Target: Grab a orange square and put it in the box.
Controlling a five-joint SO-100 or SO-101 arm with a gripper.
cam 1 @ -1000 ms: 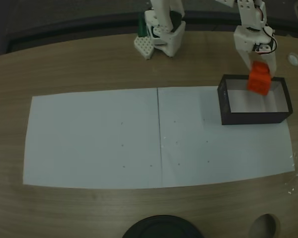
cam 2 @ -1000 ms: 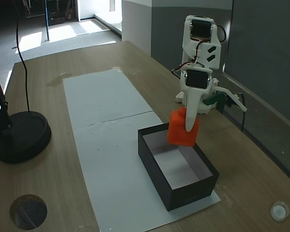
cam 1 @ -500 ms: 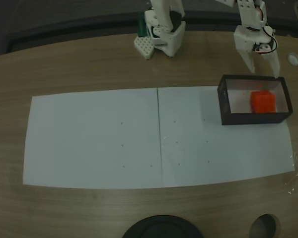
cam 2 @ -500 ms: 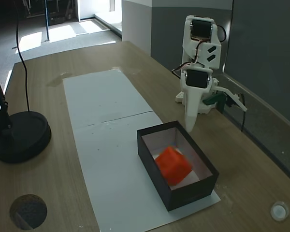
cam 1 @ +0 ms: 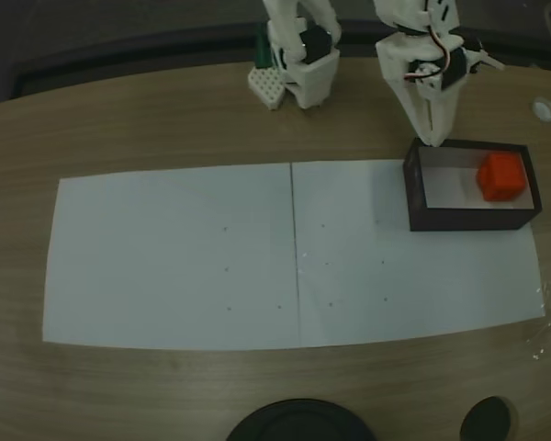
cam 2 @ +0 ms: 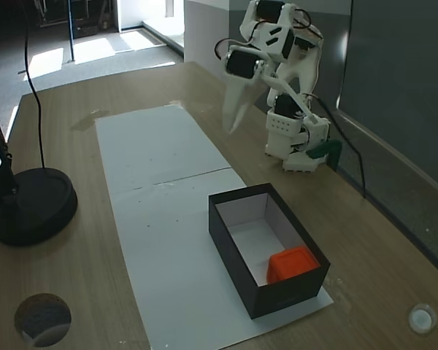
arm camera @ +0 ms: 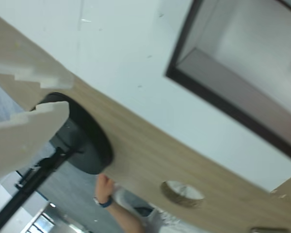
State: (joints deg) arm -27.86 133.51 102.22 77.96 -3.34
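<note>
Now orange square [cam 1: 502, 176] sits inside box [cam 1: 411, 188] at its right end, well apart from end effector [cam 1: 432, 135], raised above tabletop [cam 1: 165, 119] w/ nothing held; fingers look near together.

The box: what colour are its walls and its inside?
The box has dark brown-black walls and a pale white inside, clearest in a fixed view.

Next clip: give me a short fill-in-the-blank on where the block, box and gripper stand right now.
1. The orange square lies inside the ____.
2. The box stands on a sheet of white ____.
3. The gripper holds ____.
4. In a fixed view, the orange square sits at the box's ____ end.

Missing words: box; paper; nothing; right
</note>
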